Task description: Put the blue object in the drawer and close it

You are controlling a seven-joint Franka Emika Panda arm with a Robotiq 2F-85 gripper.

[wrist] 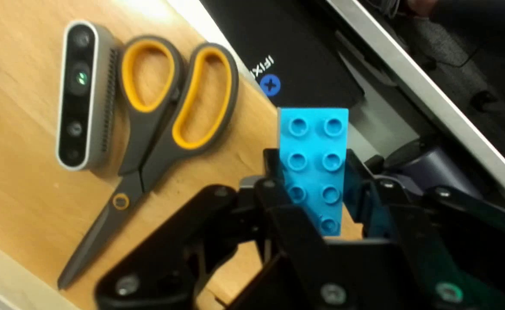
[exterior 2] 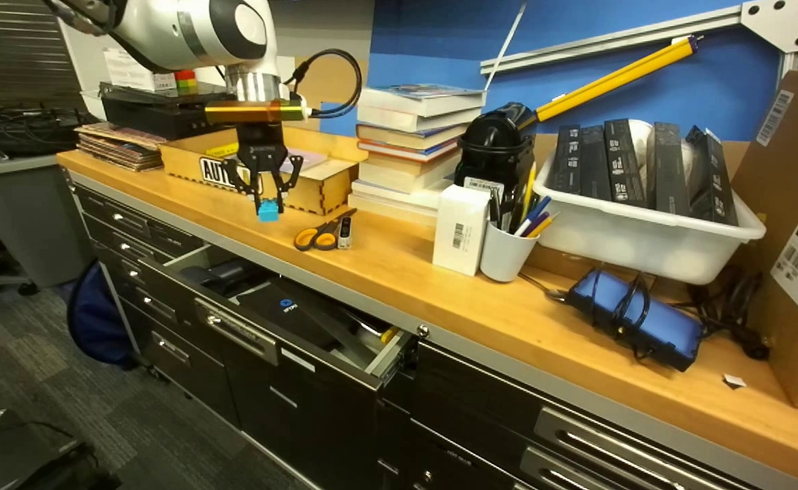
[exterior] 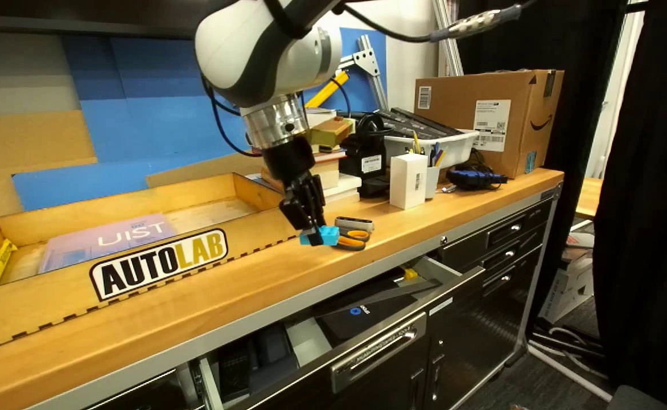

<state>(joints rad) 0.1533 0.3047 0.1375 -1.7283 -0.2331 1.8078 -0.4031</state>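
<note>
I hang above the bench (exterior: 265, 285); at its near side the drawer (exterior: 379, 353) stands open, a black case (wrist: 304, 69) in it. On the right sits a cardboard box (exterior: 450, 119); on the left a wooden tray (exterior: 43, 302) carries a pale lettered sheet (exterior: 83, 247). A white tub (exterior 2: 644, 245) at right holds narrow dark boxes (exterior 2: 624, 163); stacked books (exterior 2: 409, 143) rise at the far side. A cup (exterior 2: 504, 255) bristles with pens (exterior 2: 540, 223). Scissors (wrist: 136, 181) and a small camera (wrist: 78, 94) lie just right of where my end effector (exterior 2: 268, 205) pinches the blue brick (wrist: 314, 142), above the bench, outside the drawer.
</note>
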